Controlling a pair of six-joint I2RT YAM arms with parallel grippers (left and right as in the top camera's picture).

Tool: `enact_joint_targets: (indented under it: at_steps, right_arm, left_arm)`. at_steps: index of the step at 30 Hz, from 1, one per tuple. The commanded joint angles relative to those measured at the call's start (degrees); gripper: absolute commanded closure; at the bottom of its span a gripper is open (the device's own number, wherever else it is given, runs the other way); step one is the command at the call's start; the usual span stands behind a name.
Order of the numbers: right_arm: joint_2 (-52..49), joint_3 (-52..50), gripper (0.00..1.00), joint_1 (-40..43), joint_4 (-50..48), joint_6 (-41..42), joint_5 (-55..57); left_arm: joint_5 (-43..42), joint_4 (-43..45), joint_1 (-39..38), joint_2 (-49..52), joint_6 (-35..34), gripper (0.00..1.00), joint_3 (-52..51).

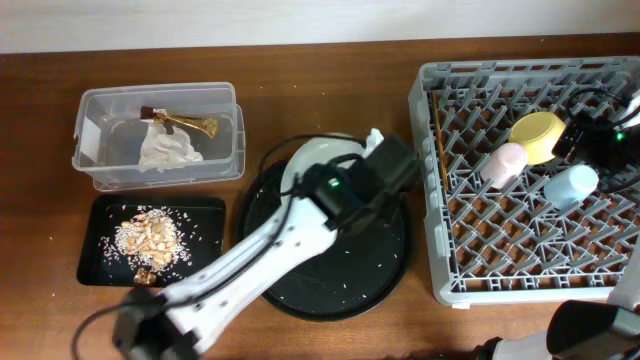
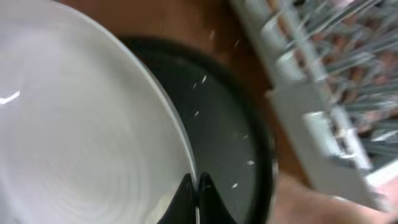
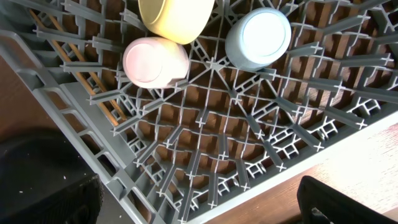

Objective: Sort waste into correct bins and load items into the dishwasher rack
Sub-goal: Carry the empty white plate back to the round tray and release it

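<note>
Right end effector [image 3: 199,196] spread wide, empty, hanging over dishwasher rack [image 1: 500,240] at worktop's [image 1: 35,150] right. Left end effector [image 2: 197,196] above round black tray [image 1: 350,280], pinched onto rim of pale grey plate [image 2: 81,124]. Inside rack: yellow-green bowl [image 1: 537,135], light blue cup [image 1: 572,184] and pink cup [image 1: 503,163] close together, chopsticks [image 1: 441,160] along its left side.

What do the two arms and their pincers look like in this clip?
The left arm has white tubular links and black joint housings, one with a small green light, with thin black cables looping beside it. The left pincer ends in narrow black tips. The right arm is mostly black, also with a green light; its fingers are black and blocky.
</note>
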State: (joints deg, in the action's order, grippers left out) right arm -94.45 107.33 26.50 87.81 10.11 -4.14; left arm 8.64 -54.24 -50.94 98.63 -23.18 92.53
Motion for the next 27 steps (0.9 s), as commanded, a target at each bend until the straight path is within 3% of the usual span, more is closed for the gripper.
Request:
enact_joint_targets:
  at_steps: [1,4,6,11,12,14,15,16,20,23,24,27]
  right_arm:
    - [0.0,-0.2,0.02,0.2,-0.2,0.0,-0.1]
    - [0.0,-0.2,0.02,0.2,-0.2,0.0,-0.1]
    - [0.0,-0.2,0.02,0.1,-0.2,0.0,-0.1]
    - [-0.1,-0.2,0.02,0.2,-0.2,0.0,-0.1]
    - [-0.1,-0.2,0.02,0.2,-0.2,0.0,-0.1]
    - [-0.1,-0.2,0.02,0.2,-0.2,0.0,-0.1]
    - [-0.1,-0.2,0.02,0.2,-0.2,0.0,-0.1]
    - [-0.1,-0.2,0.02,0.1,-0.2,0.0,-0.1]
    - [-0.1,-0.2,0.02,0.2,-0.2,0.0,-0.1]
    - [-0.1,-0.2,0.02,0.2,-0.2,0.0,-0.1]
    - [-0.1,-0.2,0.02,0.2,-0.2,0.0,-0.1]
    - [-0.1,-0.2,0.02,0.1,-0.2,0.0,-0.1]
  left_arm:
    - [0.7,-2.3,0.0,8.9,-2.7,0.99,0.2]
    - [-4.5,-2.9,0.0,12.8,-3.3,0.99,0.2]
    - [-4.8,-4.9,0.0,15.4,-6.6,0.99,0.2]
    - [-6.4,-4.9,-0.3,19.1,-7.2,0.99,0.2]
    - [-6.4,-4.8,-0.3,19.1,-7.2,0.83,0.2]
    - [-6.4,-4.8,-0.3,19.1,-7.2,0.4,0.2]
    - [-6.4,-4.8,-0.3,19.0,-7.2,0.29,0.3]
    - [-6.4,-5.1,-0.2,18.8,-7.2,0.23,0.7]
    - [-5.4,-9.2,0.7,16.1,-7.2,0.23,7.3]
    - [-1.7,-14.9,6.3,11.9,-7.2,0.22,12.8]
    - [0.0,-16.2,9.0,10.3,-7.2,0.03,13.0]
    - [1.9,-21.4,20.4,7.0,-7.2,0.01,13.0]
